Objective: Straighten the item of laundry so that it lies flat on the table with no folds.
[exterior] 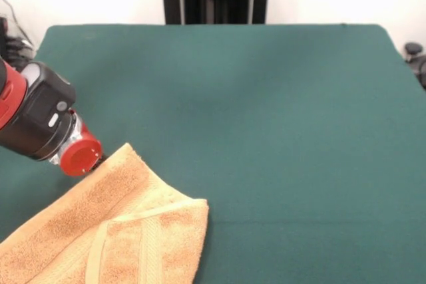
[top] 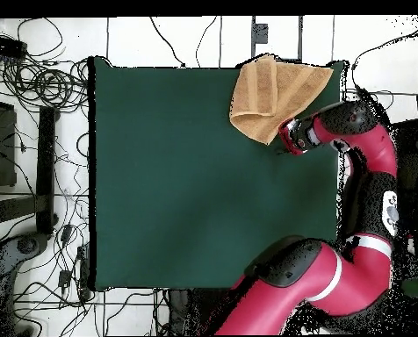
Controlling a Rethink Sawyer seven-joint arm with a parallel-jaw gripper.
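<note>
The arm [top: 353, 254] bends up from its base along the table's edge, then turns inward, so the wrist reaches low over the table [exterior: 266, 111] toward the towel [exterior: 113, 231]. In the front view the black wrist housing slants down, ending in a red round cap, and the gripper [exterior: 98, 159] sits at the tip of that cap, right at the towel's edge. Its fingers are hidden behind the cap and against the cloth, so whether it is open, closed or holding the towel cannot be told.

The towel lies directly ahead of the gripper and touching or almost touching it, spread away from the tip toward the table's corner. Part of it is folded over: a flap with the woven stripe lies doubled on top of the lower layer, just beyond the gripper, with a rounded fold on the side away from the arm. In the overhead view the towel [top: 274, 92] reaches the table's edge at the corner, its far end at or slightly past the rim.
</note>
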